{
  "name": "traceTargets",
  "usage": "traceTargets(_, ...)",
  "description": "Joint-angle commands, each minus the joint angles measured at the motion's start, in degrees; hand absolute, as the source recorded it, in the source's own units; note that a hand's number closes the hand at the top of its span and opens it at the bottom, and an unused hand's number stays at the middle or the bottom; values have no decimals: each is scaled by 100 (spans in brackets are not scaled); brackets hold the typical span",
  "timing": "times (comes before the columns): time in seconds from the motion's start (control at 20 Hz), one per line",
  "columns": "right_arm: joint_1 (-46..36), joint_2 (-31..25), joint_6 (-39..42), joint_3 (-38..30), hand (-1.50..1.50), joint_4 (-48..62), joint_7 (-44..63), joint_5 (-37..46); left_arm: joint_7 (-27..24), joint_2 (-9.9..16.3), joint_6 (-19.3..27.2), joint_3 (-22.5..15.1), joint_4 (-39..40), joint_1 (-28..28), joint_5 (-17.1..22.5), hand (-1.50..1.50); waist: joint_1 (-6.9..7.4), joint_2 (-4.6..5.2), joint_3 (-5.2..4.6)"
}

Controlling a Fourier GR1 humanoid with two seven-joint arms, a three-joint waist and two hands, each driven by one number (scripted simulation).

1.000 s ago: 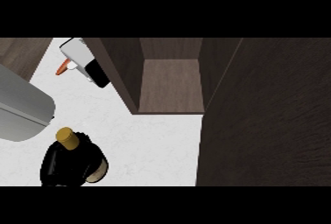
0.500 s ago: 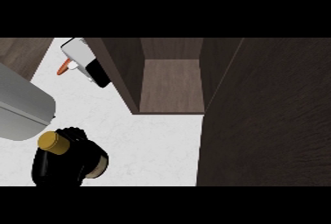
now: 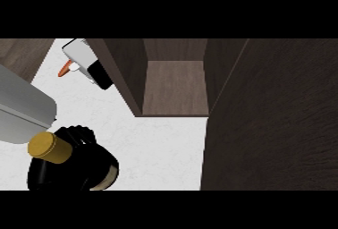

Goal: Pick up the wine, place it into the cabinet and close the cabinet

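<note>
The wine bottle [image 3: 49, 146] shows at the lower left as a gold cap above a dark body. It leans toward the left. My left hand [image 3: 84, 135] is black and curls round the bottle below the cap, hiding much of it. A grey object [image 3: 20, 112] comes in from the left edge. The cabinet [image 3: 175, 85] stands open at the top middle, with a bare brown shelf inside, to the upper right of the bottle. Its dark door [image 3: 277, 125] fills the right side. My right hand does not show.
A white and black object [image 3: 89, 67] with an orange piece [image 3: 64, 71] beside it lies on the white counter [image 3: 165, 147] at the upper left, against the cabinet's left wall. The open door blocks the whole right side.
The bottle's cap has moved to the left and tipped that way, with my hand still round it. The cabinet and its door have not moved.
</note>
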Motion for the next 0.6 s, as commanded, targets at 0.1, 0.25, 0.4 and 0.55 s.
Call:
traceTargets(0.1, 193, 2, 57, -197, -150, -485, 52, -431, 997, -51, 930, -785, -568, -609, -239, 150, -38, 11, 0)
traceTargets(0.25, -216, -162, 23, -471, -150, -283, 276, -684, 1634, -51, 958, -1190, -1317, -288, 26, 150, 5, 7, -1)
traceTargets(0.4, -18, -119, 73, -417, -150, -546, 277, -749, 1474, -52, 1658, -1698, -952, -917, -157, 150, -50, 10, -1)
traceTargets(0.55, 231, 77, -15, -104, -150, -723, 276, -479, 1960, -52, 2380, -2069, -963, -1424, -161, 150, -73, 7, 0)
